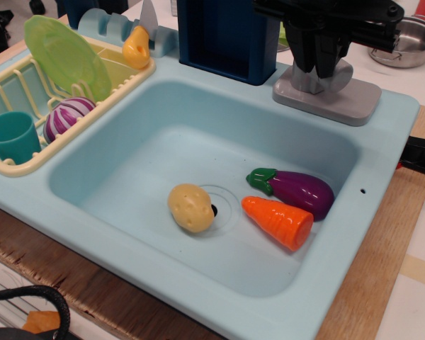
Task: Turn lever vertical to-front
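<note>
My black gripper (pixel 316 65) hangs over the grey faucet at the sink's back right corner. Its fingers (pixel 302 49) cover the faucet column and most of the round knob (pixel 343 71). The thin lever is hidden behind the gripper. I cannot tell whether the fingers grip it or how wide they stand. The flat grey faucet base (pixel 350 100) shows below the fingers.
The light blue sink (pixel 163 113) holds a potato (pixel 191 207), a carrot (pixel 280 221) and an eggplant (pixel 297 190). A dish rack (pixel 28 164) at the left holds a green plate (pixel 67 53) and a teal cup (pixel 13 134). A dark blue box (pixel 230 35) stands behind the sink, and a metal pot (pixel 404 39) sits at the far right.
</note>
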`<state>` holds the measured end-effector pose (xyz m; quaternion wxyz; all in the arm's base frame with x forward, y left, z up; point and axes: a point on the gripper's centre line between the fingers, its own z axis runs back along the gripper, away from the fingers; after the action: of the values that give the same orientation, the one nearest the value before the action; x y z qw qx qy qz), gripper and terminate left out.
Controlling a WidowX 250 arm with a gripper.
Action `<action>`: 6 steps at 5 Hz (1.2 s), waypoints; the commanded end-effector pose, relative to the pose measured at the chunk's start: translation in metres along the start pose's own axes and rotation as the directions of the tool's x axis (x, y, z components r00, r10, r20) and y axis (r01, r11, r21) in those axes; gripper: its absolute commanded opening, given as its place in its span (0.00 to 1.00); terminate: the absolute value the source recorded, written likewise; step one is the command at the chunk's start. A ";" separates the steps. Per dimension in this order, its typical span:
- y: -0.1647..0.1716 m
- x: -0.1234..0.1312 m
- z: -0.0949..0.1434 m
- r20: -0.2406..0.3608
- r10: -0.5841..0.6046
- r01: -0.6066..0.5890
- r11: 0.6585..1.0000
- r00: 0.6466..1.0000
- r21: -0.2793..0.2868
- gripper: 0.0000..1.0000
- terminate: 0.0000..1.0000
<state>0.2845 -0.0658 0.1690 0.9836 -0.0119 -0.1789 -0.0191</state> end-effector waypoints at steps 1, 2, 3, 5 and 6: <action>0.002 -0.040 -0.017 -0.127 0.032 -0.031 0.999 0.991 0.010 0.00 0.00; 0.000 -0.047 -0.021 -0.151 0.042 -0.043 0.999 0.988 -0.003 0.00 0.00; -0.001 -0.056 -0.023 -0.179 0.049 -0.050 0.999 0.983 -0.004 0.00 0.00; 0.001 -0.075 -0.021 -0.222 0.088 -0.089 0.996 0.971 0.002 0.00 0.00; 0.001 -0.084 -0.026 -0.230 0.104 -0.110 0.994 0.968 -0.010 0.00 0.00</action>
<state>0.2075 -0.0651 0.1038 0.9978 -0.0359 -0.0427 0.0357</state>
